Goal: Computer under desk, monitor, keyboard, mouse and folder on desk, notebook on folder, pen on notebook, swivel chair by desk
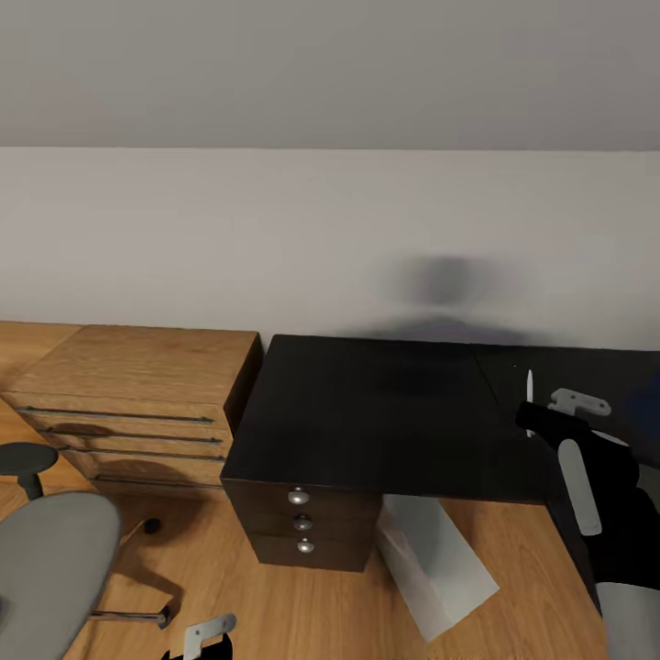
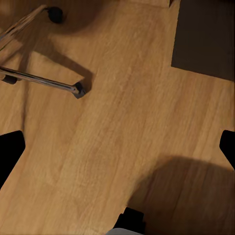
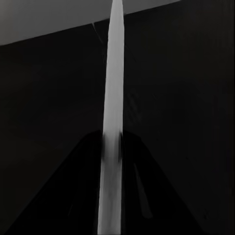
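Observation:
My right gripper (image 1: 534, 418) is shut on a slim white pen (image 1: 529, 390) above the right part of the black desk (image 1: 367, 412). In the right wrist view the pen (image 3: 113, 88) stands between the dark fingers (image 3: 73, 196) over the desk top. The light-grey computer (image 1: 438, 568) leans tilted on the floor under the desk's front edge. At the lower left is the grey swivel chair (image 1: 46, 559), with its chrome legs and casters (image 2: 46, 82) in the left wrist view. My left gripper (image 2: 117, 152) hangs open over bare wood floor, low beside the chair (image 1: 206, 640).
A wooden chest (image 1: 137, 403) with long bar handles stands against the wall, touching the desk's left side. Three drawers with silver knobs (image 1: 301, 522) sit under the desk's left end. Wood floor (image 1: 302, 614) lies between chair and desk.

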